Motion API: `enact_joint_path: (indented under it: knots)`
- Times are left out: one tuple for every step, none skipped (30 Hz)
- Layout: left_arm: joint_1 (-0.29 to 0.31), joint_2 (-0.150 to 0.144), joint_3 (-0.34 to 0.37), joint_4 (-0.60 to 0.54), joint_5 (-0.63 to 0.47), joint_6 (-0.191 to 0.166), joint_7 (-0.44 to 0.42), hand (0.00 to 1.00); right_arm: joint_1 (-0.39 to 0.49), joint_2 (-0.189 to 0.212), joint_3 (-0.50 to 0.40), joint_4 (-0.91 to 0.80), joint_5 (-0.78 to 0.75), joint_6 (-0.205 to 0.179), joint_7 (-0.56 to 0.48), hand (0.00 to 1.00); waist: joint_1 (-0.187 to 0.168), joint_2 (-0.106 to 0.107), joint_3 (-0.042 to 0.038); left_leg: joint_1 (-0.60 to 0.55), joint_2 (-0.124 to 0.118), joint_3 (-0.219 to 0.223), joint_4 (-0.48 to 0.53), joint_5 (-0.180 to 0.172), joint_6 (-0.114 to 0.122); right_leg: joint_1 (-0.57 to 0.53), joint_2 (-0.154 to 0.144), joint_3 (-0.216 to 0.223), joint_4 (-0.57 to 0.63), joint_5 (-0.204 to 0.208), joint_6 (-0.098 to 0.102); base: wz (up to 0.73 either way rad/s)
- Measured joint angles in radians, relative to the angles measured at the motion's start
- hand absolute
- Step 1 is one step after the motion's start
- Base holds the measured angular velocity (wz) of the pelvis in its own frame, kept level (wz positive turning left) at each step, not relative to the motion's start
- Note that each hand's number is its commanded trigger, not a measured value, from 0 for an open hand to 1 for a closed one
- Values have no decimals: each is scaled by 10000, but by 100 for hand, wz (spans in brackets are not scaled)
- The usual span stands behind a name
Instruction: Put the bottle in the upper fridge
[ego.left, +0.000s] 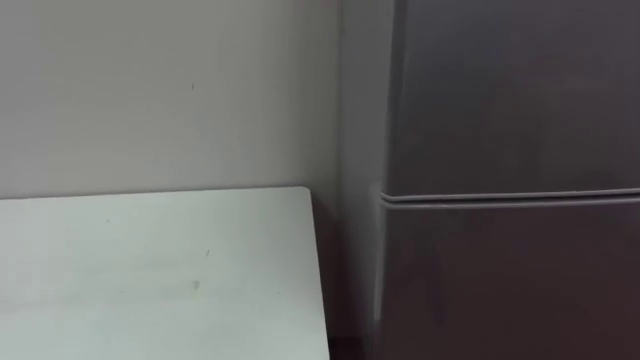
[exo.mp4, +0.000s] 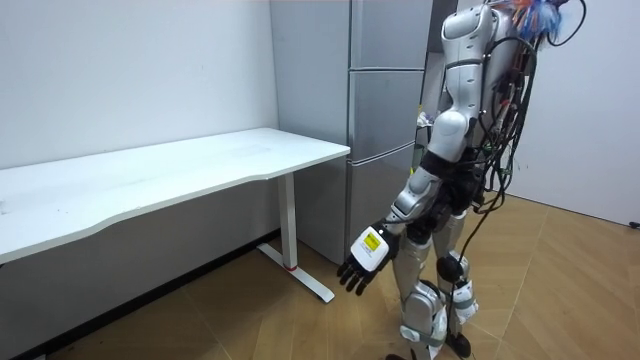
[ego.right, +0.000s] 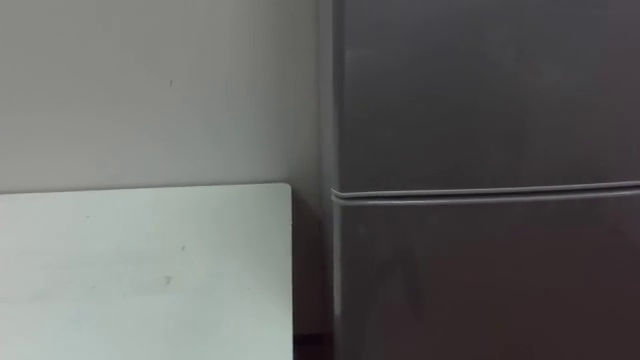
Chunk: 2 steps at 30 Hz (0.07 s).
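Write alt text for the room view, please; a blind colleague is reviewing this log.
A humanoid robot stands close before a tall grey fridge whose doors are closed, its left hand hanging open and empty at its side. A long white table stands against the wall, at the room view's left of the fridge.

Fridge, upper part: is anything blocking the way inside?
Yes, its own upper door is shut, as is the lower door beneath. The left hand hangs open and empty at the robot's side.

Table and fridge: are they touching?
Apart. The right eye view shows a strip of wall between the table edge and the fridge side.
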Motion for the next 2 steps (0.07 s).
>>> enact_joint_path:
  knots:
    - [9,-13,-20,0,0,0,14,0,-3,0,38,0,1,0,-12,0,0,-2,-1,0,0,-3,1,0,0,5,0,-5,0,0,0,0]
    - [23,-33,-39,7,0,0,29,0,-1,2,53,1,-3,0,-30,0,0,-14,0,3,-1,-4,1,0,0,9,0,-10,-1,0,0,0]
